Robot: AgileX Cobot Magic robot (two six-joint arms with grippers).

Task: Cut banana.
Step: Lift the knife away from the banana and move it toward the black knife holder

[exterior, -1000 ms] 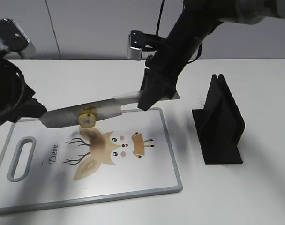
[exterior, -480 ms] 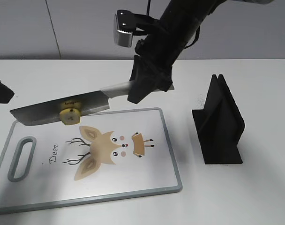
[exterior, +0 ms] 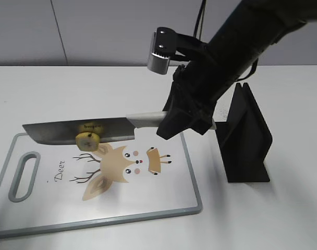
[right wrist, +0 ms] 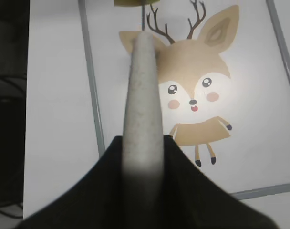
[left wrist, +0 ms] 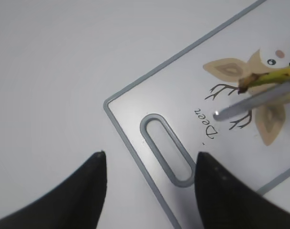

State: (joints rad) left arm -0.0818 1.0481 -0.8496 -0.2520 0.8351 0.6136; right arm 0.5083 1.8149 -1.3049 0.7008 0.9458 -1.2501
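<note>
While its long near edge runs closest to the exterior camera, the deer-print cutting board (exterior: 148, 203) lies flat on the white table (exterior: 273, 219), its slotted handle (exterior: 24, 175) at the left end. Beyond the cartoon deer (exterior: 128, 162), over the board's far left part, a banana piece (exterior: 87, 140) clings to the flat of a cleaver blade (exterior: 77, 131); whether it also touches the board is hard to tell from here. The blade is held level above the board's far edge, its pale handle (exterior: 145, 119) clamped in the closed right gripper (exterior: 183, 121) over the board's far right corner. From the right wrist camera the pale handle (right wrist: 142, 95) runs straight out between the dark jaws, with a sliver of banana (right wrist: 133, 2) at the top edge. Just right of the board stands a black knife holder (exterior: 245, 136). The left gripper (left wrist: 150, 179) hangs off the board's handle end, its two dark fingers (left wrist: 78, 195) spread apart around nothing; the board's slot (left wrist: 166, 149), the blade tip (left wrist: 221, 113) and a yellow-green banana end (left wrist: 271, 76) show beyond it
</note>
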